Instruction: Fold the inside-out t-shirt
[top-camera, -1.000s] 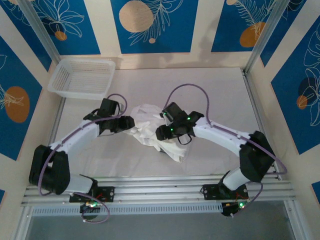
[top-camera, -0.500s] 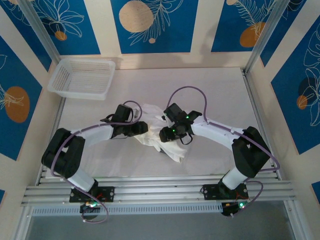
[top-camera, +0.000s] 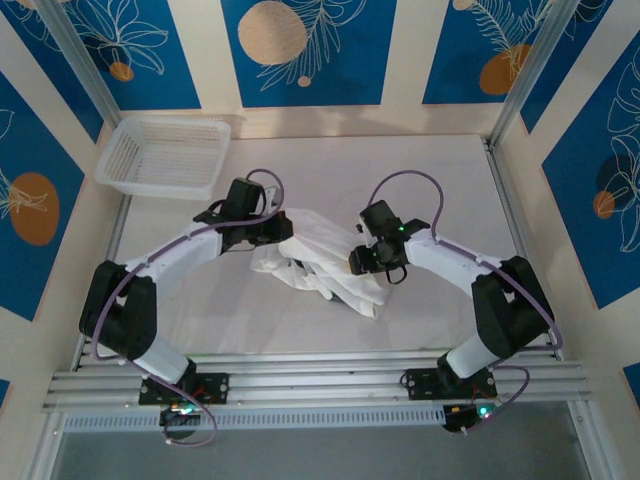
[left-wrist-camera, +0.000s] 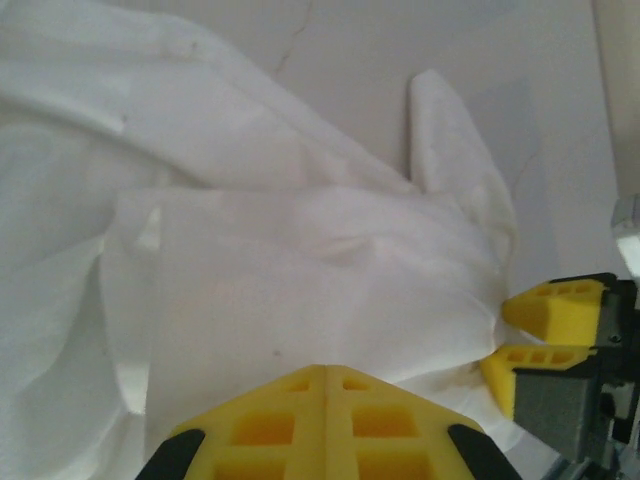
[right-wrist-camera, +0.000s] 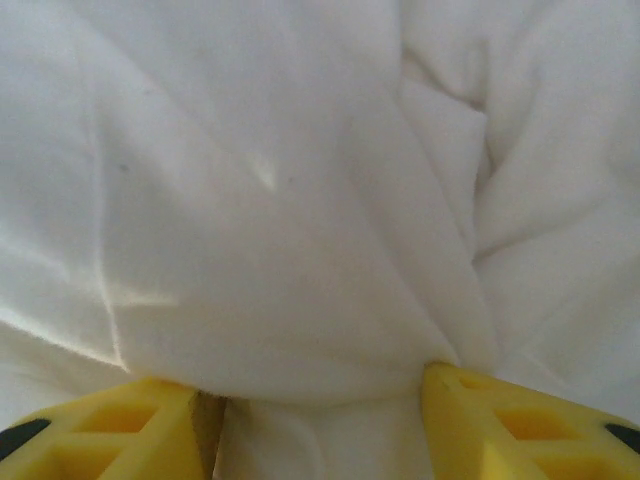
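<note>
Both arms have swung right since a second ago, elbows bowed outward, the inside-out t-shirt (top-camera: 322, 262) between them. Left gripper (left-wrist-camera: 325, 372) is clenched on a cloth edge; right gripper (right-wrist-camera: 310, 400) is part open over a bunched fold. Bare tabletop (top-camera: 440, 180) lies beyond both grippers; a mesh basket (top-camera: 165, 155) sits well beyond the left one.

Both arms bow outward from the near edge of the worktop, elbows toward its left and right edges, forearms angling inward to its middle. The left tool (top-camera: 279, 234) has its 2 fingers pressed together on the t-shirt (top-camera: 322, 262). The right tool (top-camera: 362, 264) hovers over a bunched fold with parted fingers (right-wrist-camera: 500, 420).
</note>
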